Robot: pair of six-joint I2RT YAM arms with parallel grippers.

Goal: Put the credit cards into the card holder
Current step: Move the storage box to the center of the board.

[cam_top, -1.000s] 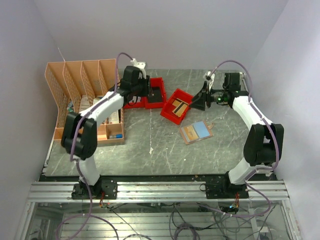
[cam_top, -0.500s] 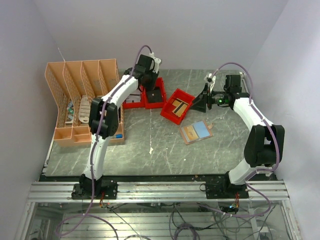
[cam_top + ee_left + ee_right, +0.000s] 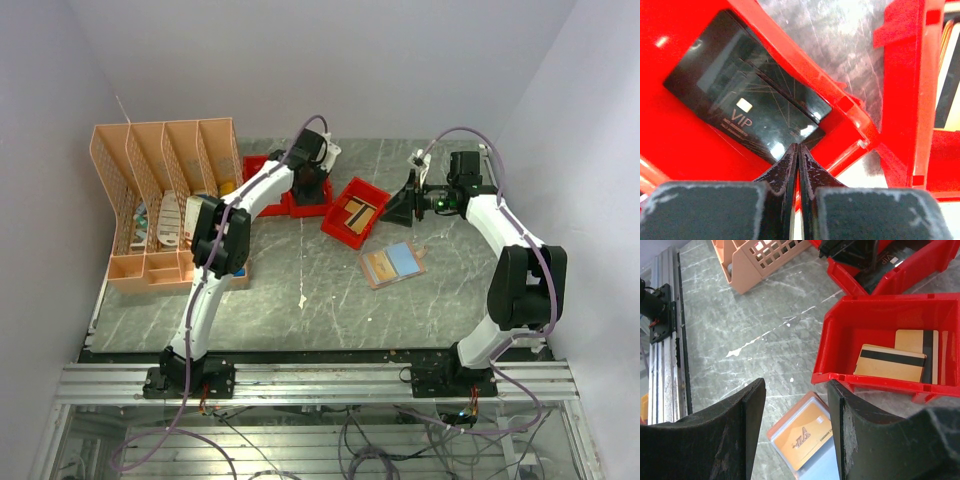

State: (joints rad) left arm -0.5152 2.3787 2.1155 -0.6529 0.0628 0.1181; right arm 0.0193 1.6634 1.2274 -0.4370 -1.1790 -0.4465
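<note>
Looking from the top, the card holder (image 3: pixel 392 264) is seen open on the grey marbled surface (image 3: pixel 300 290), lilac walls (image 3: pixel 300 60) around. From the left wrist, the left pincer (image 3: pixel 798 150) is shown shut near a black VIP card (image 3: pixel 745 100). From the right wrist, the right pincer (image 3: pixel 796 385) is shown released, tan credit cards (image 3: pixel 890 365) lying in a red bin (image 3: pixel 840 340).

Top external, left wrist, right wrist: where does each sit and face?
Top external: above and behind the bases, looking down on the table; both arms show whole.
Left wrist: on the left arm, looking along the left gripper, jaws shut, into a red bin holding a black VIP card.
Right wrist: on the right arm, looking past the right gripper, jaws open, at a second red bin with tan cards and the card holder.
Shared: top external and right wrist both show that second bin and the card holder.
</note>
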